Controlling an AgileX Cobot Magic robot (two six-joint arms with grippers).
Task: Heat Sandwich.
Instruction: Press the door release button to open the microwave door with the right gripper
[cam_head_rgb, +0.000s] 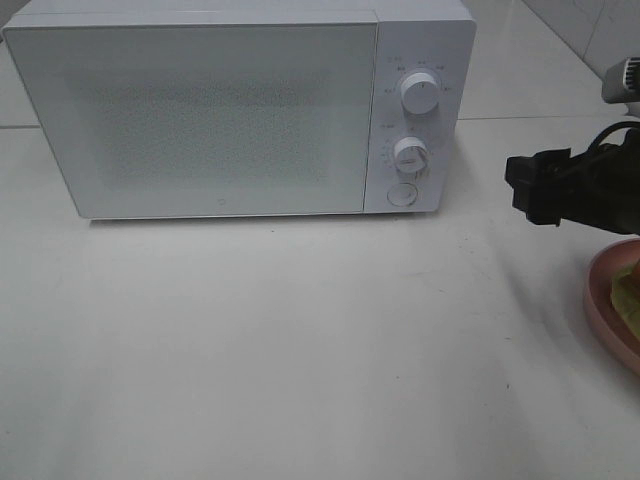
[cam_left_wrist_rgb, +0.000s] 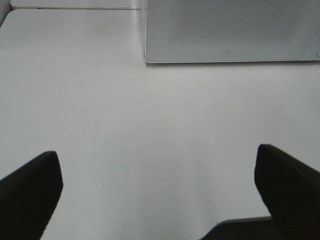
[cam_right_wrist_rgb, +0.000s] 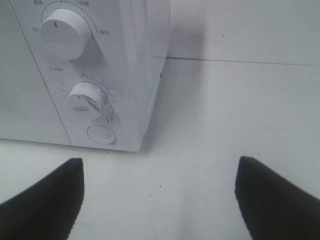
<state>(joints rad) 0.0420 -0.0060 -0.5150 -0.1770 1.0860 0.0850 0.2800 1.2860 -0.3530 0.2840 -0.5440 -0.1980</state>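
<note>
Microwave (cam_head_rgb: 200, 110) sits at the back of the white table (cam_head_rgb: 300, 350), door shut, control panel on its right side: upper knob (cam_head_rgb: 420, 93), lower knob (cam_head_rgb: 411, 153), round button (cam_head_rgb: 401, 194) under them. Sandwich (cam_head_rgb: 630, 295) is on the pink plate (cam_head_rgb: 598, 290) at the far right edge of the high view, well apart from the microwave. Only a yellow-green and pale sliver of it shows, the rest is cut off by the frame, so can't tell how it lies on the plate. Right gripper (cam_right_wrist_rgb: 160, 200) hangs over the table to the right of the microwave, tips pointing toward the control panel. In the high view its black body sits just past the plate's far rim and hides none of it. Its wrist camera looks at the two knobs and the button, with bare tabletop between the fingers (cam_right_wrist_rgb: 45, 200). They are spread wide, nothing between them, touching nothing visible. Left gripper (cam_left_wrist_rgb: 160, 195) is out of the high view. Its own camera shows it over bare table, facing the microwave's lower front corner, fingers (cam_left_wrist_rgb: 30, 197) also spread wide and holding nothing.
</note>
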